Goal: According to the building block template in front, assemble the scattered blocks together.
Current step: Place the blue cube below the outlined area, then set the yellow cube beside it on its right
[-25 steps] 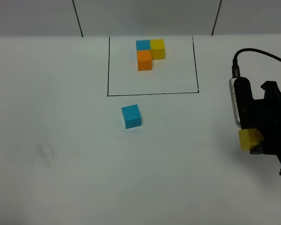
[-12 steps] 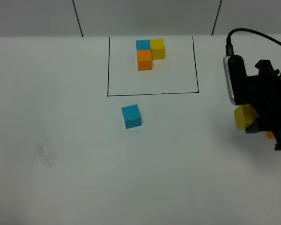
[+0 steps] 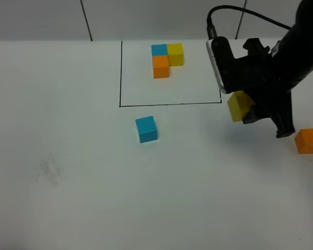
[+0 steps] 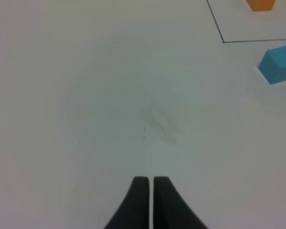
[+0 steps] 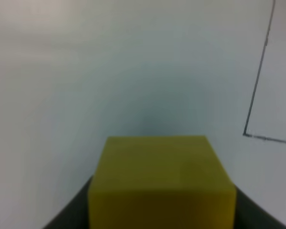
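Note:
The building block template [image 3: 166,59], an L of blue, yellow and orange cubes, sits inside a thin black outline at the back. My right gripper [image 3: 244,108] is shut on the loose yellow cube [image 3: 239,105] and holds it above the table just outside the outline's front right corner; that yellow cube [image 5: 162,179] fills the right wrist view. In front of the outline, the loose blue cube [image 3: 146,129] lies on the table, and this blue cube [image 4: 277,65] also shows in the left wrist view. The loose orange cube [image 3: 309,140] rests at the right edge. My left gripper [image 4: 148,183] is shut and empty.
The black outline [image 3: 169,104] marks off the template's patch; its corner line [image 5: 257,86] shows in the right wrist view. A faint smudge [image 3: 49,172] marks the white table at the left. A black cable [image 3: 240,11] arcs over the right arm.
The right arm has risen and swung left and toward the back with the yellow cube, from the right edge to the outline's front right corner. This uncovered the orange cube.

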Controlling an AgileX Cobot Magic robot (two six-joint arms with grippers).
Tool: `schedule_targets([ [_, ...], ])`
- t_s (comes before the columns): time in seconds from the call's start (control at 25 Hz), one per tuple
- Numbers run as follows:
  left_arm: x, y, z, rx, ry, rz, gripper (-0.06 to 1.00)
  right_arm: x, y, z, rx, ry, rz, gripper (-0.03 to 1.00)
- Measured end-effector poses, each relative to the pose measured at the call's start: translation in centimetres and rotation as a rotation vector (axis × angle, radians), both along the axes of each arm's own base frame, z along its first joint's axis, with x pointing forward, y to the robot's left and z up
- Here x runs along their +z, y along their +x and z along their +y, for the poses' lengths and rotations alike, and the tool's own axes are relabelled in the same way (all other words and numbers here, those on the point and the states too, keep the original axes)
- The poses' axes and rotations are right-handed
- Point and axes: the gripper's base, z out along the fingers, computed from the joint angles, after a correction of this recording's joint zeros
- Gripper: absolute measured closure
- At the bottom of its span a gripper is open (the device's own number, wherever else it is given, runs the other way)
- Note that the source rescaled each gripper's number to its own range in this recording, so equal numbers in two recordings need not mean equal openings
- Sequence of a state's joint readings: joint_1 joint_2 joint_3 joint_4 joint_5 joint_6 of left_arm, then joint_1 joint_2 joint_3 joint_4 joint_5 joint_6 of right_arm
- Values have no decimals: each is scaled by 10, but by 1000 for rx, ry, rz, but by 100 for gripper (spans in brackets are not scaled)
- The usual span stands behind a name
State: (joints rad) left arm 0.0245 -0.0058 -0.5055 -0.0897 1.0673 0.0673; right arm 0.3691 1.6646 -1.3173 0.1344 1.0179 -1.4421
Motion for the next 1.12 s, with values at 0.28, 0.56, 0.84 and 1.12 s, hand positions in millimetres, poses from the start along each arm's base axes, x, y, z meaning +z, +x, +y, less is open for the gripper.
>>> schedule_targets([
  [0.28,0,0,0,0,0,0,94,-16,18,41,92,-27,47,45],
  [0.56,0,0,0,0,0,0,94,-44,28,70,133,-22,65,45],
  [0.84,0,0,0,0,0,0,94,-66,37,87,92,33,39,46],
  [1.12,0,0,0,0,0,0,94,-81,46,94,87,30,50,46],
])
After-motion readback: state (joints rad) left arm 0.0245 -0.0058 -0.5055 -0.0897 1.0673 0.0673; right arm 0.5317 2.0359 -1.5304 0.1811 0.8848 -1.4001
